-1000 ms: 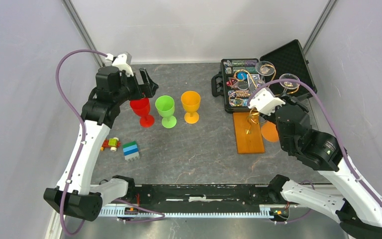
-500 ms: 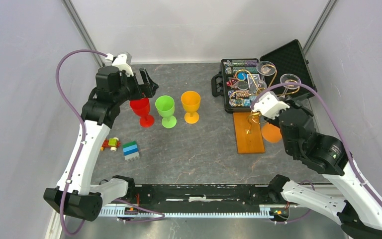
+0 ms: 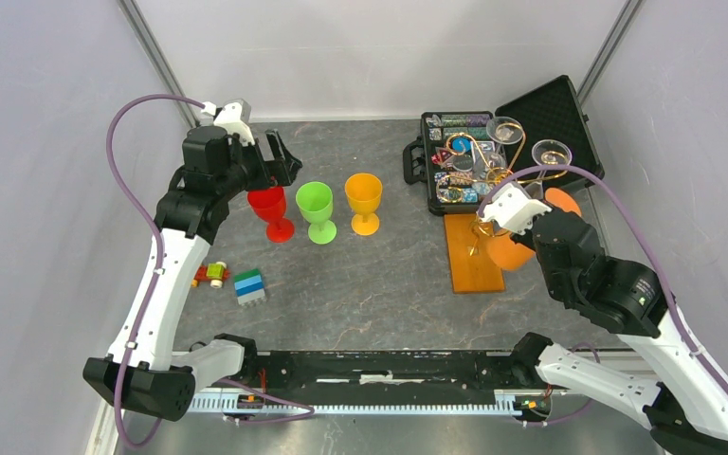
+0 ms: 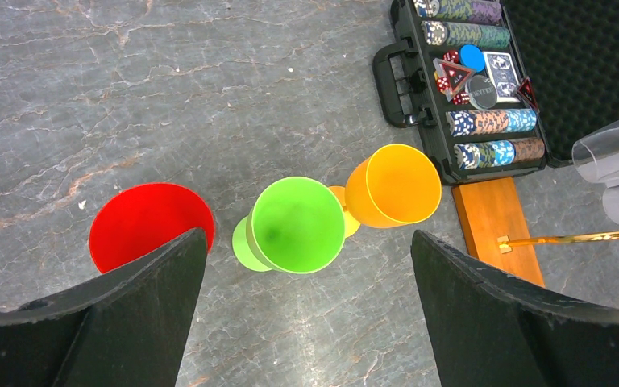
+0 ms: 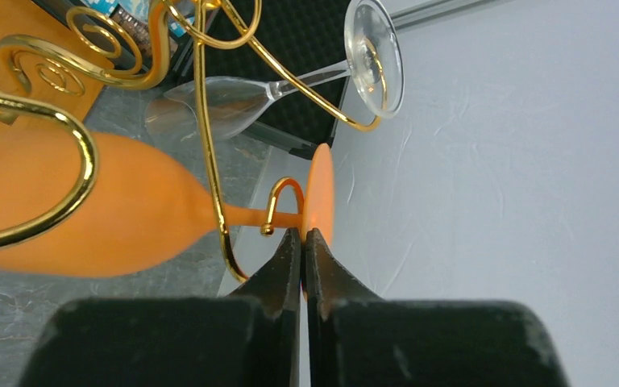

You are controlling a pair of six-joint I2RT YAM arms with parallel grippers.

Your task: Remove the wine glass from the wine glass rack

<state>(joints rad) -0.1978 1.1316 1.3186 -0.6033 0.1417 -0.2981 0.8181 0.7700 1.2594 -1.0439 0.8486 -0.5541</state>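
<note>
The wine glass rack [image 3: 479, 152] is gold wire on a wooden base [image 3: 471, 265] at the right. An orange wine glass [image 5: 113, 210] hangs by its stem in one gold hook [image 5: 278, 193], lying nearly level. My right gripper [image 5: 303, 234] is shut on the edge of the glass's foot disc [image 5: 319, 189]. From above, the orange bowl [image 3: 500, 251] and foot [image 3: 561, 201] show on either side of the right wrist. My left gripper [image 4: 308, 235] hangs open high above the green cup [image 4: 298, 224], holding nothing.
Two clear glasses [image 3: 505, 128] [image 3: 552, 152] also hang on the rack. An open black case [image 3: 493, 142] of poker chips lies behind it. Red [image 3: 270, 210], green [image 3: 318, 210] and yellow-orange [image 3: 364, 201] cups stand mid-table. A toy car [image 3: 211, 275] and blocks [image 3: 249, 286] lie front left.
My right gripper has closed on the orange glass's foot, and the right arm has shifted slightly toward the front. The orange foot now shows beyond the wrist. The left arm has not moved.
</note>
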